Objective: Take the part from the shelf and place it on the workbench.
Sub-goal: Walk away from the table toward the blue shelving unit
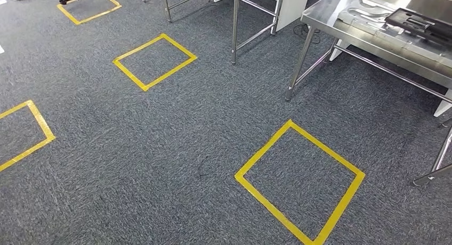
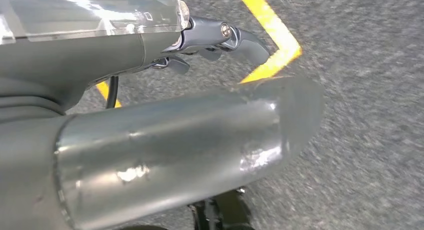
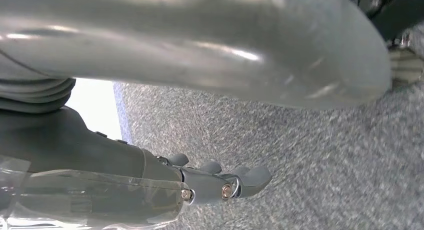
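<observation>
risk 1: robot looked to be mid-walk over the blue-grey carpet floor [image 1: 176,128] with nothing in either hand; judged the fetch leg wasn't done. Shelf wasn't in any view, so a heading error could go unnoticed.
risk 2: shiny steel workbench with tube legs [image 1: 341,29] stood at the floor's far right corner. Its near leg [image 1: 298,64] was close to the walking line; a wide turn could clip it.
risk 3: yellow tape square nearest the robot [image 1: 300,181] lay at the right near edge of the floor, another [image 1: 154,61] further out centre-left. Stopping off a square would likely put the reach out of range.
part: can't tell which one is the task's part. Pale grey curved metal pieces [image 1: 373,13] and a flat black tray-like plate [image 1: 421,22] lay on the bench's top, near its front edge; none were held.
left hand [image 2: 210,42]: hanging over carpet beside a yellow tape corner [image 2: 272,37]; dark fingers [image 2: 247,45] slightly curled, loosely apart, holding nothing.
right hand [image 3: 215,182]: hanging over bare carpet, fingers [image 3: 250,177] lightly bent, apart, holding nothing.
arm pose: both arms seemed down at the sides, thick grey thumbs [image 2: 175,150] lying across each wrist view.
</observation>
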Robot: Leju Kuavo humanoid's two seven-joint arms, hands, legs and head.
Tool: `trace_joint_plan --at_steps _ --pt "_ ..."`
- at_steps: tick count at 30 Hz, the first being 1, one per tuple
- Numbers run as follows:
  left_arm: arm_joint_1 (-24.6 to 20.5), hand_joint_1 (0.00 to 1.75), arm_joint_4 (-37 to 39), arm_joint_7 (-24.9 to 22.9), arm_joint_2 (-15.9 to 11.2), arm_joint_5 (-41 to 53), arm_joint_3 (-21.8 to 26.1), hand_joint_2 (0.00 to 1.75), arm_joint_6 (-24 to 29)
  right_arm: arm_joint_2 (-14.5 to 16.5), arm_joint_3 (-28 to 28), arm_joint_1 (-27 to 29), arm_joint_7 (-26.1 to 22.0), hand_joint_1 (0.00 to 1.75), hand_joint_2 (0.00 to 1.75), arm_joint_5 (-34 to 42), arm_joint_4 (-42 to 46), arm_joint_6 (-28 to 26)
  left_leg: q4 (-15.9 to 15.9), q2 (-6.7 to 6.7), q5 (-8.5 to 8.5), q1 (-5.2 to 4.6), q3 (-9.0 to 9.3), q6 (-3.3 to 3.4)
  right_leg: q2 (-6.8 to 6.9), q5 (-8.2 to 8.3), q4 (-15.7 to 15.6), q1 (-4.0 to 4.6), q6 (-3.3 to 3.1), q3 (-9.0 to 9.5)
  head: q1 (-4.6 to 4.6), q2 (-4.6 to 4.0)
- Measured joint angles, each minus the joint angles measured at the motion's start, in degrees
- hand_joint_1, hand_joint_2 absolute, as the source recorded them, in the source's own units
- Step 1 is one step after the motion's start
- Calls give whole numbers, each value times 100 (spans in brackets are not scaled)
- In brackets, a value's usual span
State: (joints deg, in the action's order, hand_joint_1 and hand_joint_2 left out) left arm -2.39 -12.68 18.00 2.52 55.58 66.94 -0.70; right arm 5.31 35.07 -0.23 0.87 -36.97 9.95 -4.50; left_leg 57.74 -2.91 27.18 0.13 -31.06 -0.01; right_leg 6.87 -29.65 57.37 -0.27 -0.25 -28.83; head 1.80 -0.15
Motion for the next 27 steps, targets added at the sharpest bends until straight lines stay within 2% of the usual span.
trace_joint_plan --at_steps 1,3,4,5,6,7,8,9,10,11,12,13,14,16,18,20,21,22,23,24,25,27 --pt "18 0 0 -1 1 10 3 0 4 0 -3 -12 2 0 0 -1 1 10 -20 51 -20 10 -4 33 -43 -28 22 -9 31 5 0 0" --pt "20 0 0 2 4 36 4 0 21 10 -5 -2 9 0 0 0 1 29 -67 161 -73 40 -1 110 -315 -246 300 -33 83 -103 0 0" --pt "8 0 0 9 7 52 4 0 35 25 -5 13 18 0 0 1 0 36 -74 218 -91 43 -17 136 -489 -434 609 -50 96 -241 -1 0" --pt "-4 0 0 15 11 66 3 0 51 44 -5 28 25 0 0 3 -1 43 -72 280 -104 41 -39 156 -593 -628 986 -55 101 -423 -1 0" --pt "-10 0 0 20 16 76 3 0 68 64 -5 38 32 0 0 5 -1 49 -69 352 -112 37 -54 166 -636 -760 1328 -57 103 -592 -1 0" --pt "-7 0 0 23 23 85 3 0 84 81 -5 46 40 0 0 8 -1 55 -63 425 -116 33 -63 168 -654 -787 1529 -57 104 -698 -1 0" --pt "0 0 0 25 31 90 3 0 92 92 -5 53 44 0 0 10 -1 65 -54 502 -119 31 -66 166 -664 -692 1516 -58 102 -703 -1 0" --pt "6 0 0 25 40 95 3 0 98 98 -5 56 48 0 0 11 -1 81 -43 581 -119 32 -65 160 -684 -497 1286 -61 92 -607 -1 0" --pt "8 0 0 26 49 102 3 0 101 101 -5 60 52 0 0 13 -1 99 -29 656 -118 32 -65 150 -748 -267 914 -65 76 -443 -1 0" --pt "4 0 0 27 59 114 3 0 105 101 -4 64 59 0 0 15 -1 116 -10 725 -116 26 -74 128 -876 -106 545 -71 58 -285 -1 0" --pt "-3 0 0 28 69 125 3 0 111 101 -2 67 67 0 0 16 -1 129 8 792 -117 23 -93 97 -985 -6 273 -76 47 -173 -1 0" --pt "-10 0 0 32 75 136 3 0 118 101 -1 69 76 0 0 17 -1 139 21 851 -123 26 -117 60 -1065 24 123 -73 38 -116 0 0" --pt "-14 0 0 34 83 144 3 0 125 101 1 69 85 0 0 18 -1 146 23 907 -135 32 -140 18 -1087 6 87 -63 28 -108 1 0" --pt "-8 0 0 39 93 152 2 0 133 100 2 64 95 0 0 19 -1 155 26 980 -155 54 -177 -55 -958 37 47 -64 -26 -93 1 0" --pt "5 0 0 43 104 158 1 0 149 92 3 69 102 0 0 20 -1 172 202 752 -37 42 -267 -105 -814 74 -20 -80 -110 -62 1 0" --pt "-2 0 0 51 109 165 1 0 171 64 6 89 103 0 0 23 -1 200 778 446 305 40 -527 -132 -660 82 -45 -63 -167 -53 1 0" --pt "-9 0 0 55 113 173 1 0 178 44 7 99 103 0 0 24 -1 210 1150 393 485 50 -696 -146 -575 77 -42 -54 -185 -58 1 0" --pt "-9 0 0 58 118 180 0 0 181 22 8 105 103 0 0 25 -1 220 1442 371 593 63 -819 -162 -494 73 -39 -49 -186 -62 1 0" --pt "-3 0 0 61 125 188 -1 0 183 4 8 106 103 0 0 25 -1 227 1560 353 600 75 -855 -176 -419 67 -35 -47 -182 -65 1 0" --pt "4 0 0 65 131 193 -1 0 183 -9 8 103 103 0 0 25 -1 233 1468 326 508 86 -784 -188 -348 59 -28 -48 -172 -64 1 0" --pt "8 0 0 68 134 197 -1 0 185 -17 8 101 103 0 0 26 -1 244 1164 263 343 95 -601 -193 -282 47 -17 -51 -154 -57 1 0" --pt "-5 0 0 76 137 209 -2 0 187 -23 11 100 103 0 0 26 -1 279 415 16 83 88 -183 -171 -156 4 19 -38 -93 -36 0 0"
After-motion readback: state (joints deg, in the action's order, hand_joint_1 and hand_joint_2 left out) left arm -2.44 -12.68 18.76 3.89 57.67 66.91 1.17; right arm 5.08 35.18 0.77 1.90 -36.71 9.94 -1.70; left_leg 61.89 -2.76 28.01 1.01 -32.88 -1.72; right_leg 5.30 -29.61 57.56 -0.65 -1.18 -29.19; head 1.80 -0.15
